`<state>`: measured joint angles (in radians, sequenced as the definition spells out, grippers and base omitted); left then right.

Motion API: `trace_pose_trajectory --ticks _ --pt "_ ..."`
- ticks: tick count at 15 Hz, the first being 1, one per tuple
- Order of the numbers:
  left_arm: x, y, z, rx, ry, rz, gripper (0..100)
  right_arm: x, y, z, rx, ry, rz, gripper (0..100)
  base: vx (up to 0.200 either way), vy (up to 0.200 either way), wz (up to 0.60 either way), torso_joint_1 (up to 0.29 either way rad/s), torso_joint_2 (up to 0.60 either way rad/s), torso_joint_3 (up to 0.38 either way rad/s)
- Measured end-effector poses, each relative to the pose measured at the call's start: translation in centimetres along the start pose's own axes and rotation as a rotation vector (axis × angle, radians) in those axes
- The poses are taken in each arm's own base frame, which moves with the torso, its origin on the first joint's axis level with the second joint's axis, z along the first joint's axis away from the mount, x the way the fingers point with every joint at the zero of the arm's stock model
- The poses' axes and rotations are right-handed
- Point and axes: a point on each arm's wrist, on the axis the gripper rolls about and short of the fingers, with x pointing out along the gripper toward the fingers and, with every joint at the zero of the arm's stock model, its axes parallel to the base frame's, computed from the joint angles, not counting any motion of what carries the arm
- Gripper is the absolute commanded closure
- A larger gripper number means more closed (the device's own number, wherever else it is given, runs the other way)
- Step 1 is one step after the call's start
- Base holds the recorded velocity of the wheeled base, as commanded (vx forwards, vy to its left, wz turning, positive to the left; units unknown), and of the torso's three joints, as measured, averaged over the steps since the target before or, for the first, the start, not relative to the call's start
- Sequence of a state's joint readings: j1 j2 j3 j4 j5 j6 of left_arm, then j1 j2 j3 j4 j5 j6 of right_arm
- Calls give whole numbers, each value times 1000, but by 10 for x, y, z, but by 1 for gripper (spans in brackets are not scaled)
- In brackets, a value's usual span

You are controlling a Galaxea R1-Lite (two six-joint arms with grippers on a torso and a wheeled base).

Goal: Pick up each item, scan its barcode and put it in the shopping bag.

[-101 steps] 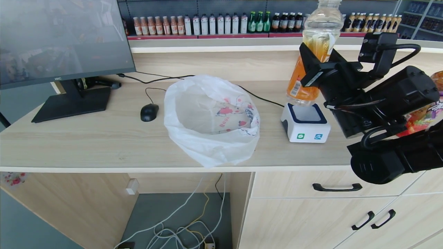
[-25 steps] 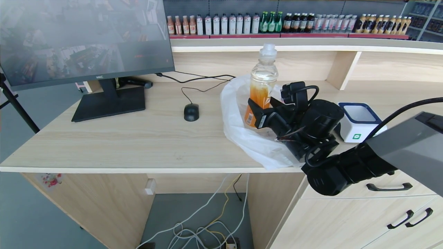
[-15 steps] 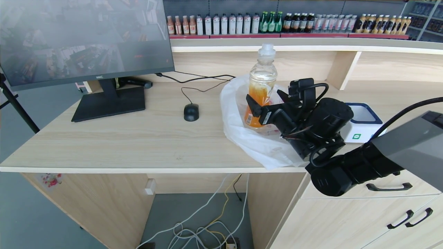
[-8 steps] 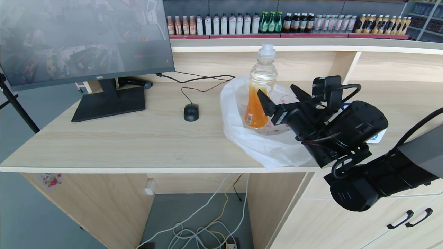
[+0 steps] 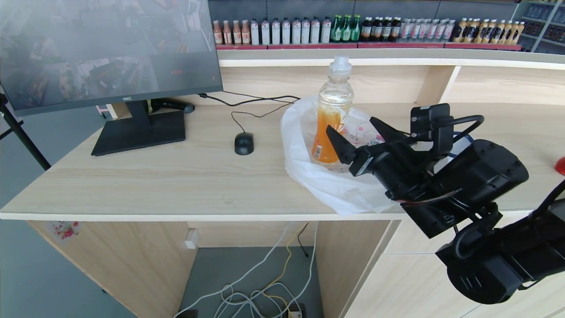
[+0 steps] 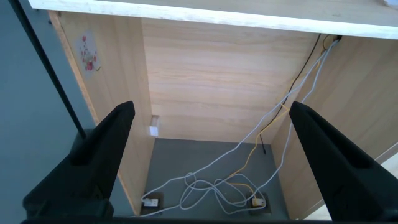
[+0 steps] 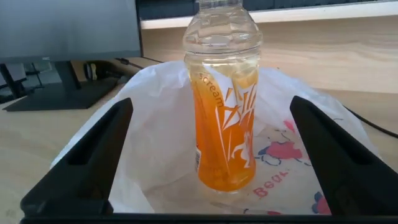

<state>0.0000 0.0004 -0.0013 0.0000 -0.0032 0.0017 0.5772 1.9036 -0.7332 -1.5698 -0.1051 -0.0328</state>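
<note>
A clear bottle of orange drink [image 5: 332,119] [image 7: 225,118] stands upright inside the white plastic shopping bag [image 5: 309,176] [image 7: 155,124] on the wooden counter [image 5: 176,176]. My right gripper [image 5: 352,126] [image 7: 211,109] is open, a little to the near right of the bottle, pointing at it without touching it. The white scanner [image 5: 446,160] is mostly hidden behind my right arm. My left gripper [image 6: 211,162] hangs open with nothing in it in front of the counter edge, facing the leg space under the desk.
A monitor [image 5: 106,48] stands at the back left, with a black mouse [image 5: 243,143] between it and the bag. A red item [image 5: 560,165] peeks in at the right edge. Drink bottles [image 5: 353,28] line the far shelf. Cables [image 6: 217,186] lie on the floor.
The right gripper held the bottle over the scanner, carried it into the bag, then opened and drew back to the right. The bottle stays standing in the bag. The camera also shifted early on.
</note>
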Motion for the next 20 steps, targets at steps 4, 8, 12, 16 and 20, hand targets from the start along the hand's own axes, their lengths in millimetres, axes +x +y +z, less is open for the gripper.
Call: trace_pose_trajectory --ticks 4,8,12,16,20 --pt "0 0 0 0 0 0 0 -10 8 4 21 11 23 0 0 0 0 0 0 0" --pt "0 0 0 1 0 0 0 -12 4 6 19 13 13 0 0 0 0 0 0 0" --pt "0 0 0 1 0 0 0 -11 3 5 23 11 12 0 0 0 0 0 0 0" --pt "0 0 0 14 0 -1 0 -7 0 5 21 2 1 0 0 -200 0 4 4 1" --pt "0 0 0 14 0 -1 0 -6 -1 5 19 4 -4 0 0 -200 0 5 4 4"
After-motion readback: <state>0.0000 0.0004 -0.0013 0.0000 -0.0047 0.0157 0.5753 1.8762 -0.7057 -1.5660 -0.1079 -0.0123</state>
